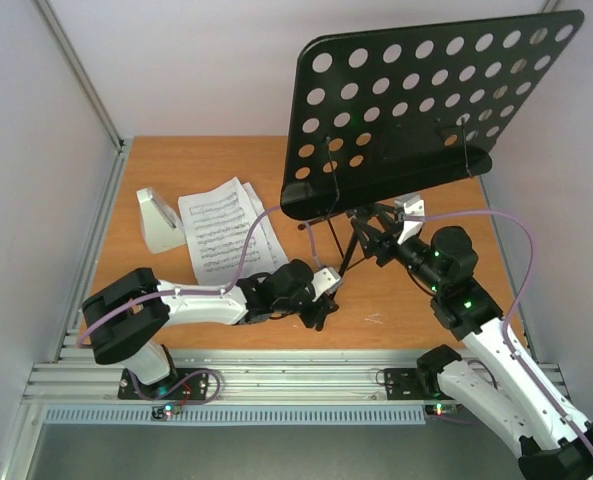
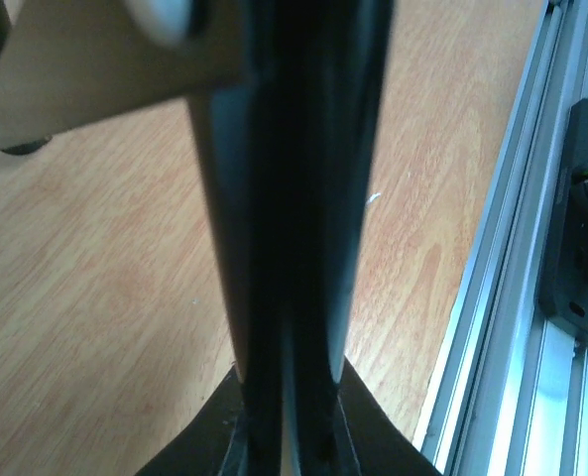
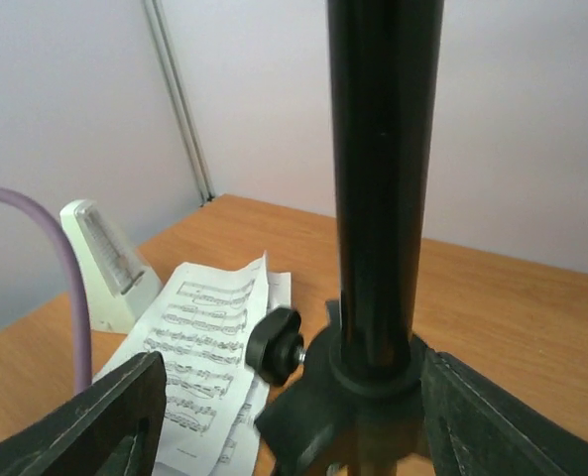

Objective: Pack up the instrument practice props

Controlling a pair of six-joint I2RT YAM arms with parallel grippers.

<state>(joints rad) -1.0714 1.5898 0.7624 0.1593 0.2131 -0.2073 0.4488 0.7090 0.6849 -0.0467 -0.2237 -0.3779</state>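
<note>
Stand pole (image 3: 383, 178) between open right jaws; left jaws closed on leg (image 2: 294, 119): clamp squarely above knob (image 3: 274, 344) before folding.

Desk (image 1: 226, 160): orange-brown wood grain, w/ a small white fleck (image 2: 373, 197) near the front edge. Slotted aluminium rail (image 1: 306, 380) runs along the near edge, w/ a pale grey ribbed strip (image 1: 276, 413) just in front of it. Plain white walls (image 1: 176, 60) at back & sides. Aluminium post (image 1: 81, 70) in the back-left corner.
</note>
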